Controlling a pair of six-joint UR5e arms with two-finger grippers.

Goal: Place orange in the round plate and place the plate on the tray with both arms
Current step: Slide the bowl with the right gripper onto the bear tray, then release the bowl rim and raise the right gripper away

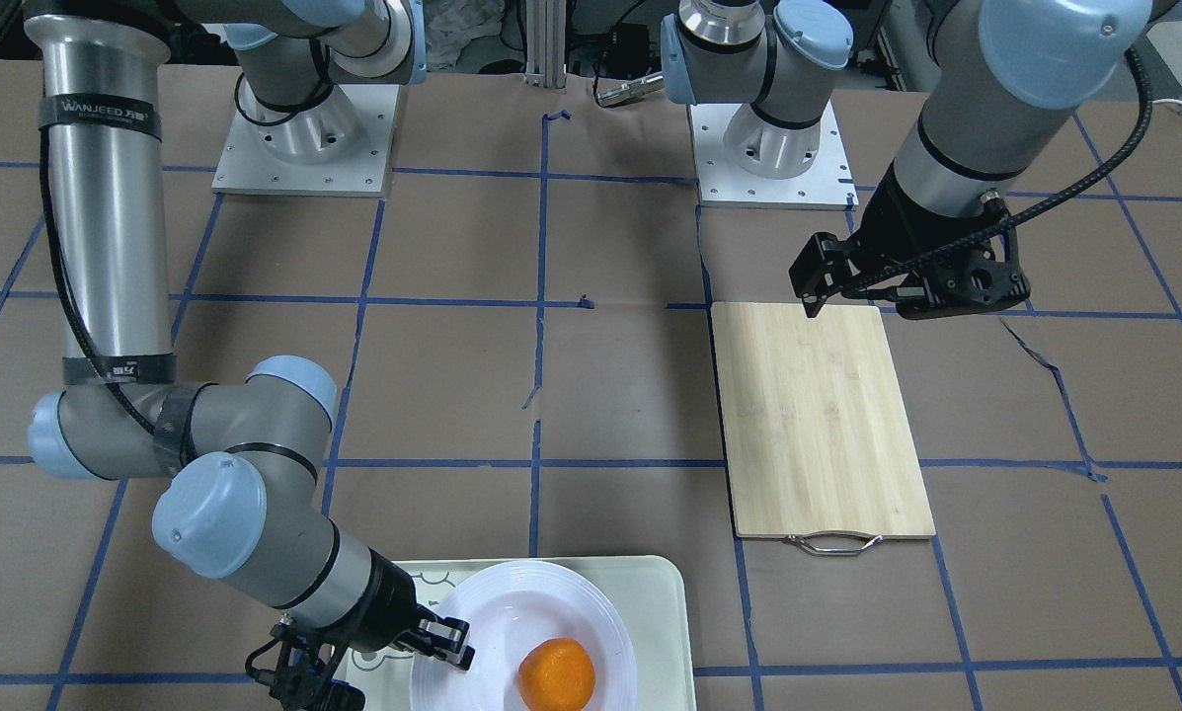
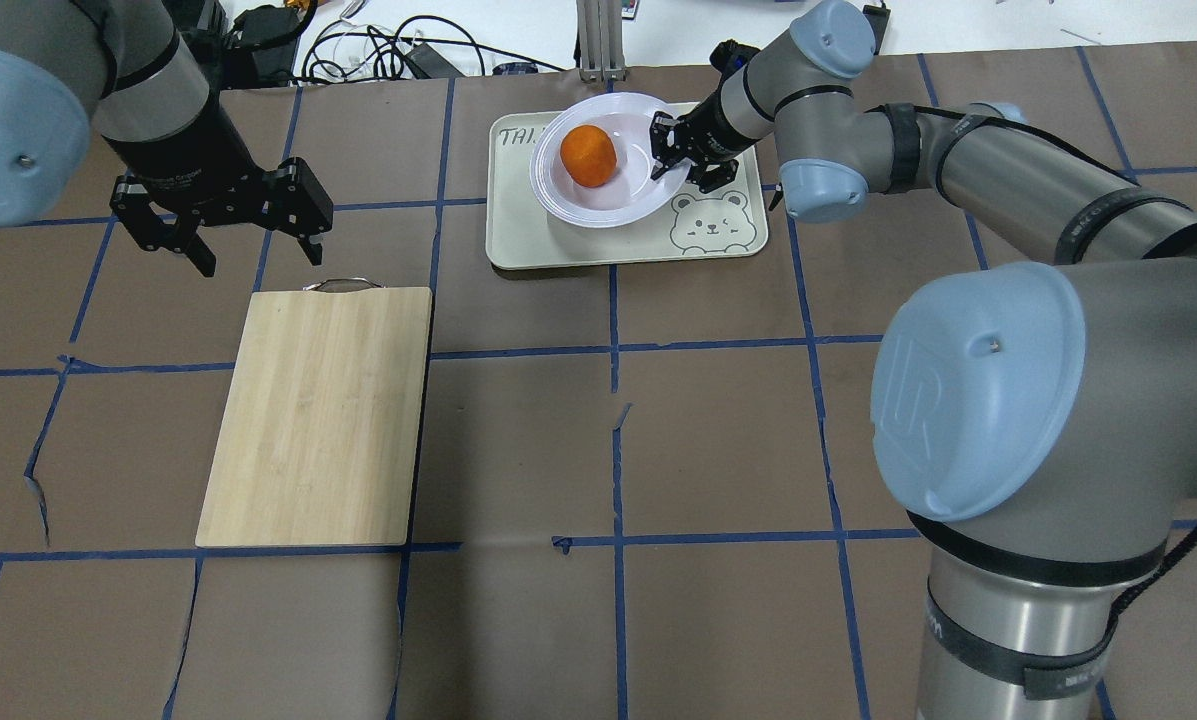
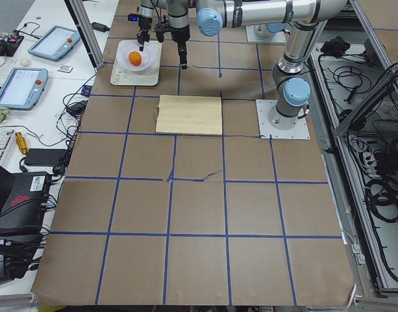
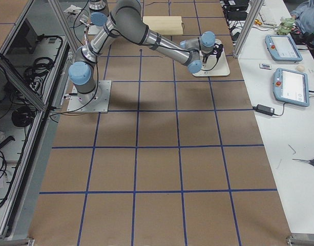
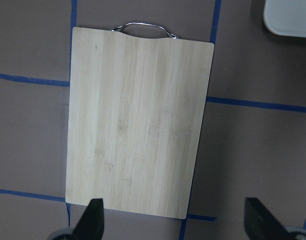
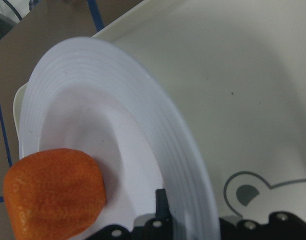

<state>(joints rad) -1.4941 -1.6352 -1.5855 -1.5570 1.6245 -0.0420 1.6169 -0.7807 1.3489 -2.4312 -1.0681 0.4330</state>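
Nearest, wooden cutting board (image 2: 318, 415). Just beyond its handle, at 11 o'clock, left gripper (image 2: 258, 262), jaws wide, empty. Farthest, tray (image 2: 528, 250) bearing round plate (image 2: 598, 212) with orange (image 2: 588, 155) inside; at plate's 3 o'clock, right gripper (image 2: 666, 150) pinching rim.

Brown table (image 2: 518, 450) gridded with blue tape (image 2: 614, 320); white bench (image 4: 300, 195) alongside bears two tablets (image 4: 292, 87).

Glossy ridged round plate (image 2: 598, 208), dimpled orange (image 2: 588, 155), matt wooden cutting board (image 2: 318, 415).
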